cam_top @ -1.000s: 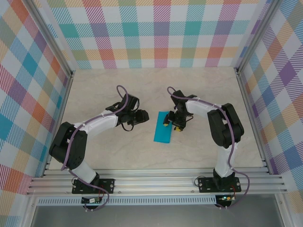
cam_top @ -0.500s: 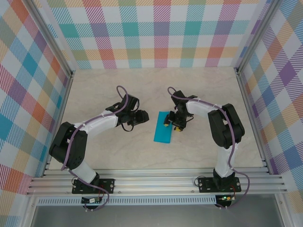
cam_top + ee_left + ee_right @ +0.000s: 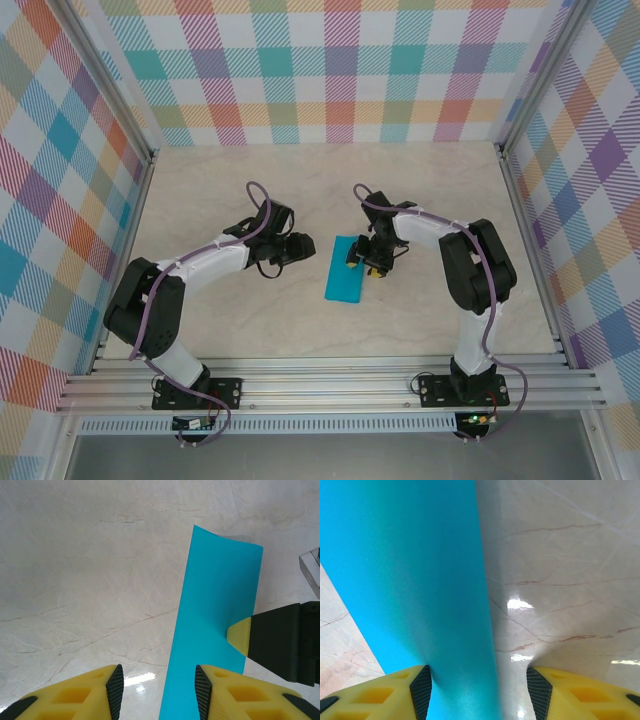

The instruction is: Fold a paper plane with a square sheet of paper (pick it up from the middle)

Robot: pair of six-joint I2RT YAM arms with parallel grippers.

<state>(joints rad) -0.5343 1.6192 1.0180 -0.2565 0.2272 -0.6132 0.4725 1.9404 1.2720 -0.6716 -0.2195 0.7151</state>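
Note:
The teal-blue paper (image 3: 343,270) lies on the table as a narrow rectangle, apparently folded in half lengthwise. My left gripper (image 3: 299,247) hovers open just left of it. In the left wrist view the paper's (image 3: 220,615) left edge runs between the fingers of that gripper (image 3: 159,690). My right gripper (image 3: 362,259) stands open over the sheet's upper right part. In the right wrist view the paper (image 3: 410,580) curves up against the left finger (image 3: 417,687) of the right gripper (image 3: 479,692), and its edge lies between the two fingers. No dart shape shows.
Beige marble-patterned tabletop (image 3: 250,320) extends all round the paper. Checked walls and metal frame rails (image 3: 330,380) enclose the workspace. The yellow tip of the right gripper's finger (image 3: 241,634) rests on the paper in the left wrist view.

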